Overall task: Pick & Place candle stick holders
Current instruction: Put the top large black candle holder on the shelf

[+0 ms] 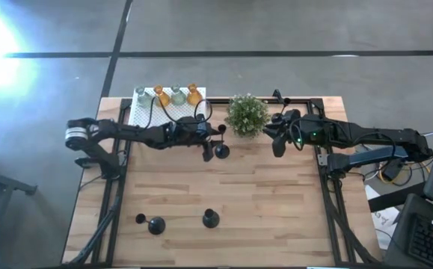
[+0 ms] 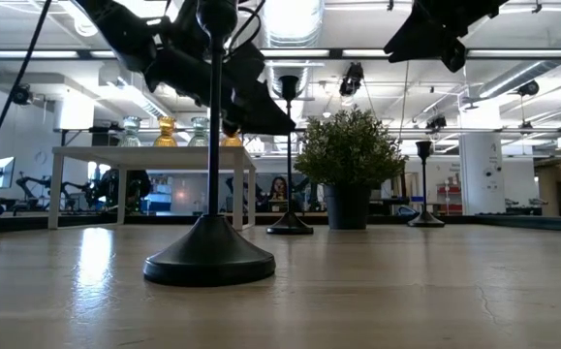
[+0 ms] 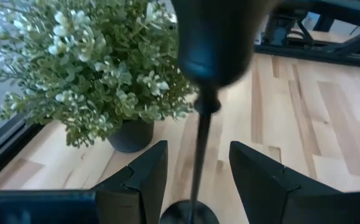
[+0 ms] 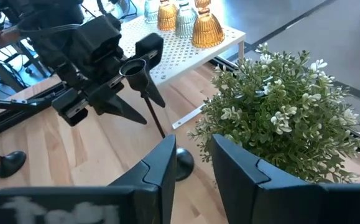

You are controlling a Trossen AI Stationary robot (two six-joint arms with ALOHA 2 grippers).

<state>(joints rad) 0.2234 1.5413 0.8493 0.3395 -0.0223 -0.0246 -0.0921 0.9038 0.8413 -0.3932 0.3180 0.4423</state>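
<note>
The left end effector [image 1: 211, 143] is over the back half of the wooden surface [image 1: 276, 217], just beside the white perforated box [image 1: 143, 112]. Its two fingers [image 3: 143, 180] stand apart on either side of the thin stem of a black candle stick holder [image 1: 220, 149], whose round base rests on the surface; in the left wrist view the stem passes between the fingers without clearly touching them, so this end effector is released and not grasping. In the right wrist view the same holder [image 4: 143, 93] shows with its small cup at the tips of the left arm. The right end effector [image 1: 278, 143] hangs on the other side of the green potted plant [image 1: 246, 114], above the surface, with a narrow gap between its fingers [image 4: 161, 165] and nothing inside, so it is also released. On top of the white box stand four glass holders [image 1: 167, 95], two amber and two clear, close together in a row. Near the front edge of the surface there are more black holders: one upright [image 1: 210, 218] near the middle, and one upright more to the left arm's side. In the low view another black holder [image 2: 424, 184] stands behind, beside the plant [image 2: 350, 155].
</note>
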